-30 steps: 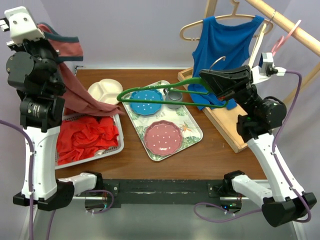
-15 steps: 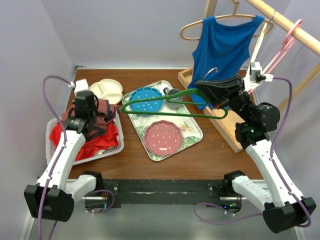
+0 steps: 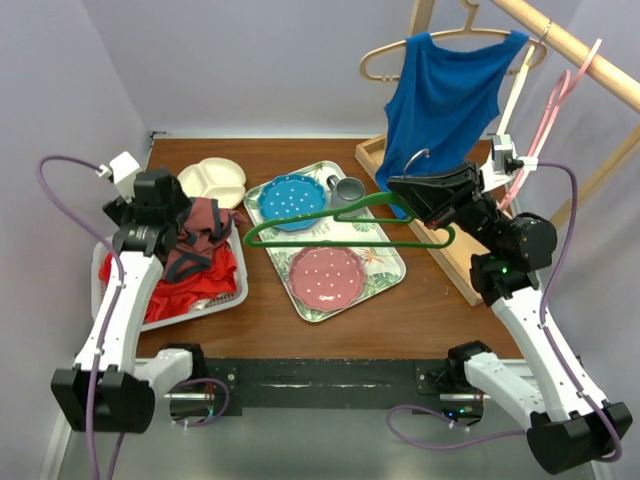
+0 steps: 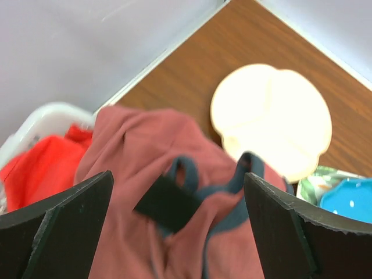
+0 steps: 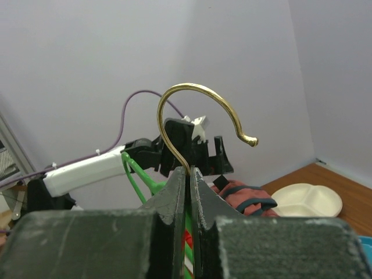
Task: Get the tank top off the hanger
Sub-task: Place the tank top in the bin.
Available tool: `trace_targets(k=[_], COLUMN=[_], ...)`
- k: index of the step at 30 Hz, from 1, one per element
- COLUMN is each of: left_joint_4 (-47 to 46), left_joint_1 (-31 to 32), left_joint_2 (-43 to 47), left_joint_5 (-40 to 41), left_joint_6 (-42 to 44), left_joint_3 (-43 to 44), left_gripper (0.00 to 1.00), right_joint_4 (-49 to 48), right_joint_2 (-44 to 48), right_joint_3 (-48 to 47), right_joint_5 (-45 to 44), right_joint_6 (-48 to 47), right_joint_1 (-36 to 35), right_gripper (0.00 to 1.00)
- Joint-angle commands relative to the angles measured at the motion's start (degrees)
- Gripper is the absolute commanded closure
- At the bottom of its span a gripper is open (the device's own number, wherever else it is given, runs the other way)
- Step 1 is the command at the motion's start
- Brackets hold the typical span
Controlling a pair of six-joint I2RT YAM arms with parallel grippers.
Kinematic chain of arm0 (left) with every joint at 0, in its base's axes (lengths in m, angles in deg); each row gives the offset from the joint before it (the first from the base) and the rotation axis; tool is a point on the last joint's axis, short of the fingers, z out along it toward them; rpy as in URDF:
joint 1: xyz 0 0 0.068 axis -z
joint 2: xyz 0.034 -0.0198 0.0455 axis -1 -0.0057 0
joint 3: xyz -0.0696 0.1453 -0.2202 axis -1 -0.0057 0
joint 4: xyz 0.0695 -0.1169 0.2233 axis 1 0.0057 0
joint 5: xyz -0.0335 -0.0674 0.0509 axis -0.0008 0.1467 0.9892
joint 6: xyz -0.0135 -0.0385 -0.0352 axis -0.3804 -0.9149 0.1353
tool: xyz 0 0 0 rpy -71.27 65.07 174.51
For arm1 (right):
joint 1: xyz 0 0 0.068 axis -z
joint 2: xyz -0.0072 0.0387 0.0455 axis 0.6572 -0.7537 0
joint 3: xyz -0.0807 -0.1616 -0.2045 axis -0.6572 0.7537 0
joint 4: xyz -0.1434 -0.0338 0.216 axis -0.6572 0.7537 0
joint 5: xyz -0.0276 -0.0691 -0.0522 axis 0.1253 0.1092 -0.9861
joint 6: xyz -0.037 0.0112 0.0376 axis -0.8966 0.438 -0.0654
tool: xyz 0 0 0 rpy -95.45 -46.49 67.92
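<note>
**tank top lies in the basket, green hanger held apart from it**

the dusty-red tank top (image 3: 205, 225), trimmed in dark grey-blue, lies crumpled in the white basket (image 3: 240, 278) at the left edge of the desk (image 3: 280, 330). it rests on top of a heap of red clothes (image 3: 185, 288). the left gripper (image 3: 165, 212) hangs just above it. in the left wrist view its fingers (image 4: 70, 221) stand wide apart with the tank top's straps showing between them, and they hold nothing.

the right gripper (image 3: 400, 185) is over the desk, right of the middle. its jaws are pressed together on the neck of the green hanger (image 3: 330, 214), just under the gold hook (image 5: 197, 87). the hanger reaches leftward from the grip, roughly level, above the patterned tray (image 3: 378, 262), and its frame is bare. it is well apart from the tank top.

on the tray sit a blue dotted plate (image 3: 293, 198) on the far side, a pink plate (image 3: 325, 270) on the near side, and a small grey cup (image 3: 347, 188) beside the blue plate. a cream divided plate (image 3: 212, 180) lies on the desk toward the far left corner, between the basket and the tray.

along the right edge stands a wooden rack (image 3: 570, 50). a blue tank top (image 3: 445, 95) hangs from it on a wooden hanger, and a pink hanger (image 3: 560, 95) hangs on the rod beside it.
</note>
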Motion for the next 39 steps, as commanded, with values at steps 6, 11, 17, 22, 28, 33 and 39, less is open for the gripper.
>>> trace_targets(k=[6, 11, 17, 22, 28, 33, 39], left_joint_4=[-13.8, -10.2, -10.0, -11.1, -8.9, -6.3, -2.4], left_joint_1=[-3.6, -7.2, -11.4, -11.4, -11.4, -11.4, -11.1], left_joint_2=[-11.7, -17.8, -23.0, -25.4, -25.0, -16.9, -3.1], left_joint_5=[-13.4, -18.7, -28.2, -32.3, -33.2, -28.2, -16.5], left_joint_6=[20.6, 24.9, 26.4, 26.9, 26.3, 25.0, 22.7], left_joint_3=[7.9, 8.5, 6.5, 4.9, 5.9, 7.2, 6.1], left_gripper=[0.05, 0.00, 0.00, 0.05, 0.74, 1.00, 1.00], right_joint_4=[2.5, 5.5, 7.6, 8.3, 9.9, 10.8, 12.7], right_joint_2=[1.7, 2.4, 2.4, 1.1, 1.2, 1.1, 0.8], right_joint_3=[0.5, -0.4, -0.3, -1.1, -2.0, -2.2, -2.6], right_joint_5=[1.0, 0.6, 0.1, 0.3, -0.2, -0.8, -2.2], right_joint_6=[-0.7, -2.7, -4.4, -4.7, -6.1, -6.4, -7.2], right_joint_1=[-0.5, -0.5, -0.6, -0.7, -0.7, -0.7, -0.7], right_gripper=[1.00, 1.00, 1.00, 1.00, 1.00, 1.00, 1.00])
